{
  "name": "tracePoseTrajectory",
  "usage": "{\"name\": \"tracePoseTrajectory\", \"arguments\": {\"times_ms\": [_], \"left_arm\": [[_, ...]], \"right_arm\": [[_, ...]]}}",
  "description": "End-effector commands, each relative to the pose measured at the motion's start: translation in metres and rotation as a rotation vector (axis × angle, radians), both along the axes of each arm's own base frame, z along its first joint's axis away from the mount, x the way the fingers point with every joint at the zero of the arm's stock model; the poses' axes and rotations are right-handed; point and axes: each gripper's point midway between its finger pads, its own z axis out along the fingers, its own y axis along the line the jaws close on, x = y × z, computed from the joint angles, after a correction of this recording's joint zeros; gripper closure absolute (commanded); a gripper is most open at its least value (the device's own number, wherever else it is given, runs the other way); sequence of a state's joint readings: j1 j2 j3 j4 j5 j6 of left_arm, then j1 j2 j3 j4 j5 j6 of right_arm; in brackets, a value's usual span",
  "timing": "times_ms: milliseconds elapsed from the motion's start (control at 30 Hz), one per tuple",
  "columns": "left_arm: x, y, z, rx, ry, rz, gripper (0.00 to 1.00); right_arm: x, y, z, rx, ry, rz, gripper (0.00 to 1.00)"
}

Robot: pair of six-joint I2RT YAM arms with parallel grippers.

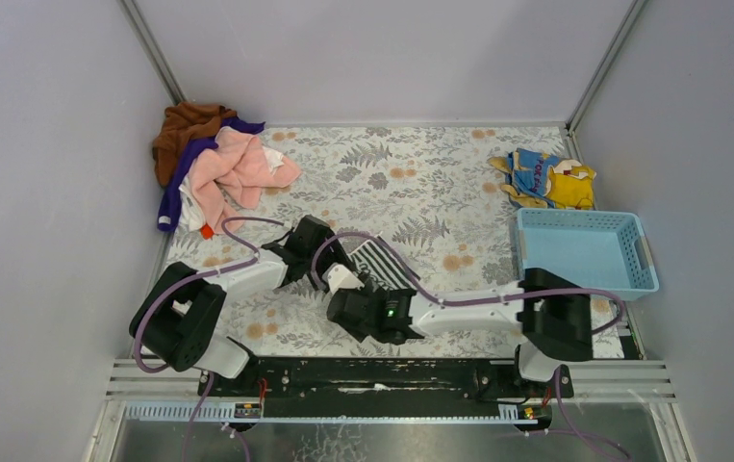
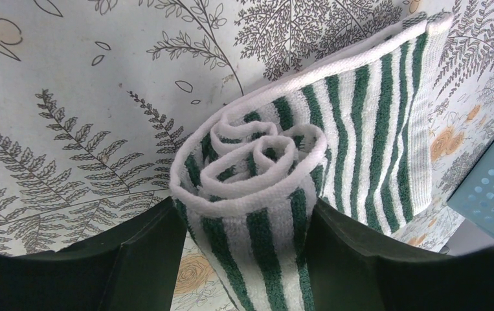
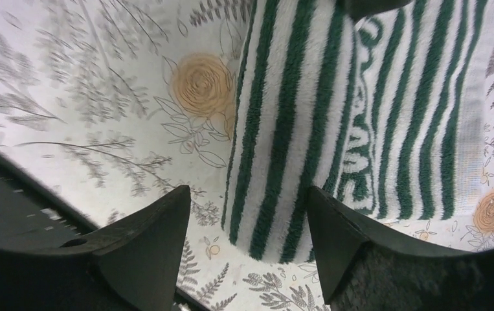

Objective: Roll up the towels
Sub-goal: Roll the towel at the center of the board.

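A green-and-white striped towel (image 1: 378, 263) lies part rolled in the middle of the table. In the left wrist view its rolled end (image 2: 250, 168) shows as a spiral, and my left gripper (image 2: 247, 253) is shut on that roll, a finger on each side. My right gripper (image 3: 247, 223) is open, its fingers astride the near end of the same towel (image 3: 296, 129) without touching it. In the top view the left gripper (image 1: 316, 252) and the right gripper (image 1: 363, 306) are close together over the towel.
A pile of pink, brown and purple towels (image 1: 214, 166) lies at the back left. A blue and yellow cloth (image 1: 547, 178) lies at the back right, with a light blue basket (image 1: 584, 250) in front of it by the right wall.
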State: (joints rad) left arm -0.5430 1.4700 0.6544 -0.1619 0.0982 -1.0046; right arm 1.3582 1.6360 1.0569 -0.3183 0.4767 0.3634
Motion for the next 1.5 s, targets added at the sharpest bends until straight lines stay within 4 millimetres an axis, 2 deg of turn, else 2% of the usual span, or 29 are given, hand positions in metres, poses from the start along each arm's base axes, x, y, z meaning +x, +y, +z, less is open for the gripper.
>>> {"name": "tracePoseTrajectory", "arguments": {"times_ms": [0,233,367,500,600,667,867,1067,1233,1467], "left_arm": [[-0.038,0.034,-0.04,0.169,0.138,-0.014,0.39],[-0.039,0.036,-0.039,0.172,0.137,-0.011,0.39],[-0.042,0.043,-0.039,0.198,0.135,0.001,0.39],[-0.047,0.056,-0.033,0.211,0.12,0.032,0.39],[-0.048,0.064,-0.024,0.198,0.099,0.06,0.34],[-0.047,0.068,-0.013,0.188,0.07,0.078,0.31],[-0.042,0.079,0.029,0.154,-0.033,0.137,0.21],[-0.046,0.082,0.052,0.112,-0.078,0.164,0.18],[-0.046,0.069,0.048,0.056,-0.062,0.133,0.18],[-0.043,0.062,0.018,0.071,-0.002,0.108,0.24]], "right_arm": [[0.007,-0.016,-0.028,-0.16,-0.057,-0.03,0.28],[0.009,-0.032,-0.064,-0.241,-0.073,-0.023,0.33],[-0.002,-0.027,-0.082,-0.215,0.041,0.058,0.53],[-0.024,-0.008,-0.08,-0.109,0.192,0.172,0.69],[-0.043,0.009,-0.07,0.024,0.342,0.252,0.76],[-0.049,0.016,-0.061,0.113,0.422,0.27,0.79],[-0.042,0.021,-0.036,0.341,0.629,0.261,0.82],[-0.038,0.022,-0.032,0.434,0.81,0.263,0.8],[-0.035,0.023,-0.041,0.491,0.931,0.235,0.8],[-0.023,0.016,-0.061,0.519,1.041,0.155,0.8]]}}
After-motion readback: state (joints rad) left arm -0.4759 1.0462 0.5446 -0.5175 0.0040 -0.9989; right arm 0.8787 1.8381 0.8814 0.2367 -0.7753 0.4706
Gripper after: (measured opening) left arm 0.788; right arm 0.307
